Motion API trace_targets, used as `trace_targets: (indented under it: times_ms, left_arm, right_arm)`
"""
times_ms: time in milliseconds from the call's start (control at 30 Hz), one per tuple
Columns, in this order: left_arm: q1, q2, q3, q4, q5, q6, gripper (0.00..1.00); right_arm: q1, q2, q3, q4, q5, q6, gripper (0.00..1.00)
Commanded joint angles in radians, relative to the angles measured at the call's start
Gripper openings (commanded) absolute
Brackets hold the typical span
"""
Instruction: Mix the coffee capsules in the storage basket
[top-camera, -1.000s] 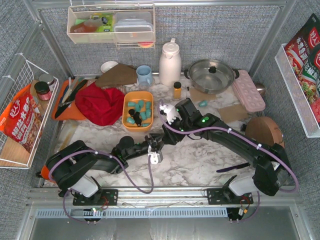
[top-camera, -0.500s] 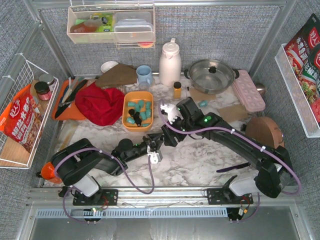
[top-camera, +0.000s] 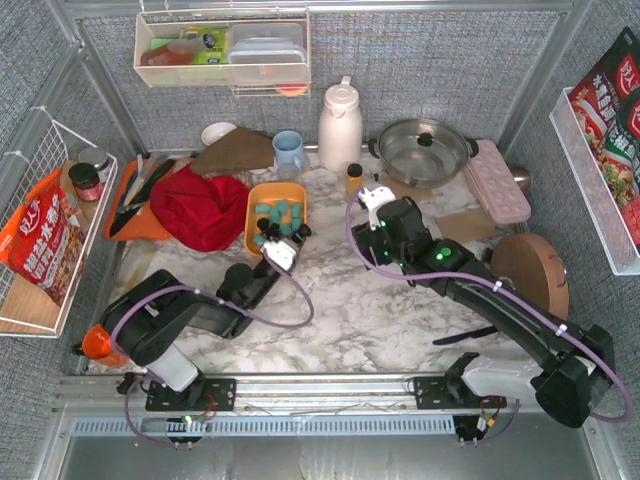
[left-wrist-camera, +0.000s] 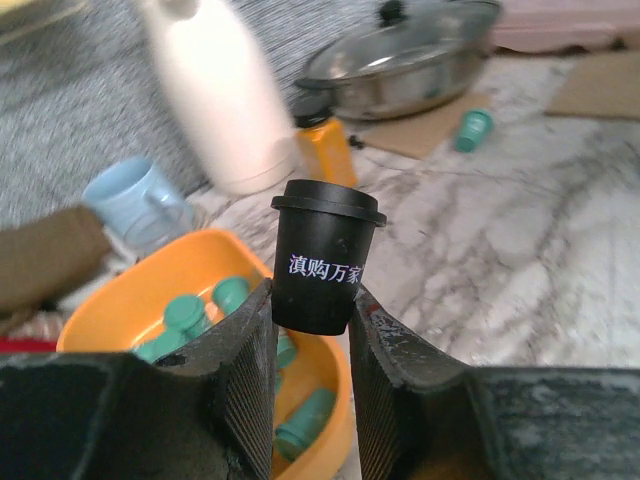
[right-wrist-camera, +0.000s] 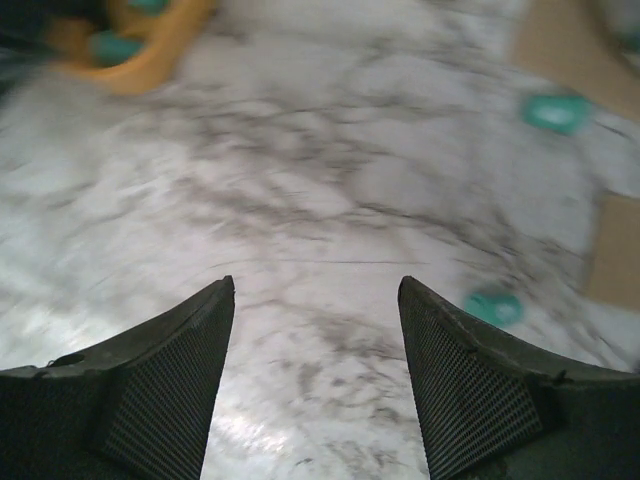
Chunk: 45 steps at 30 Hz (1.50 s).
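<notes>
Your left jaws are clamped on 1 black capsule (left-wrist-camera: 328, 262), held upright over the edge of the storage basket (left-wrist-camera: 120, 300) at the lower left of the wrist view. Carry it over the teal capsules (left-wrist-camera: 185, 315) and release low. Your right jaws stand apart, empty, above the table (right-wrist-camera: 300, 180).

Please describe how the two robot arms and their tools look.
The left arm and right arm are black with rounded joints; a thin purple cable runs along each. The right arm shows a small green light. The left tool and right tool each have a white part and two black fingers with gridded pads.
</notes>
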Motion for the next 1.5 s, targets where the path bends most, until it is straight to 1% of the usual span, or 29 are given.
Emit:
trace_targets:
  times_ms: [0, 100, 200, 233, 333, 467, 567, 633, 767, 1000, 1167, 1333, 1467]
  left_arm:
    - [0.048, -0.042, 0.069, -0.190, -0.183, -0.311, 0.23]
    - [0.076, -0.075, 0.156, -0.424, -0.278, -0.414, 0.23]
    - [0.103, -0.089, 0.238, -0.637, -0.330, -0.488, 0.27]
    - [0.109, -0.090, 0.260, -0.684, -0.341, -0.500, 0.28]
    - [0.122, -0.085, 0.309, -0.769, -0.371, -0.534, 0.36]
    - [0.133, -0.072, 0.343, -0.816, -0.395, -0.552, 0.46]
    - [0.137, -0.071, 0.349, -0.819, -0.413, -0.553, 0.59]
    - [0.137, -0.082, 0.341, -0.804, -0.418, -0.552, 0.73]
    - [0.137, -0.126, 0.316, -0.776, -0.396, -0.542, 0.98]
    - [0.137, -0.238, 0.269, -0.757, -0.320, -0.543, 0.99]
    - [0.137, -0.290, 0.240, -0.757, -0.256, -0.517, 0.99]
    - [0.134, -0.306, 0.234, -0.756, -0.179, -0.509, 0.99]
    - [0.134, -0.309, 0.234, -0.753, -0.128, -0.509, 0.99]
  right_arm:
    - [-0.012, -0.006, -0.042, 0.102, 0.464, 0.077, 0.71]
    - [-0.045, 0.015, -0.100, 0.107, 0.557, 0.128, 0.71]
    - [-0.106, 0.047, -0.127, 0.101, 0.583, 0.210, 0.71]
    - [-0.131, 0.055, -0.137, 0.100, 0.579, 0.243, 0.71]
    - [-0.205, 0.083, -0.182, 0.123, 0.543, 0.337, 0.71]
    - [-0.289, 0.126, -0.237, 0.197, 0.454, 0.417, 0.70]
    - [-0.333, 0.160, -0.256, 0.222, 0.412, 0.483, 0.71]
    - [-0.354, 0.175, -0.269, 0.237, 0.402, 0.529, 0.71]
    - [-0.379, 0.196, -0.305, 0.284, 0.398, 0.612, 0.71]
    - [-0.405, 0.276, -0.325, 0.336, 0.389, 0.704, 0.71]
    - [-0.417, 0.331, -0.335, 0.377, 0.379, 0.728, 0.68]
    - [-0.423, 0.353, -0.335, 0.392, 0.363, 0.738, 0.61]
    - [-0.424, 0.348, -0.337, 0.387, 0.362, 0.737, 0.52]
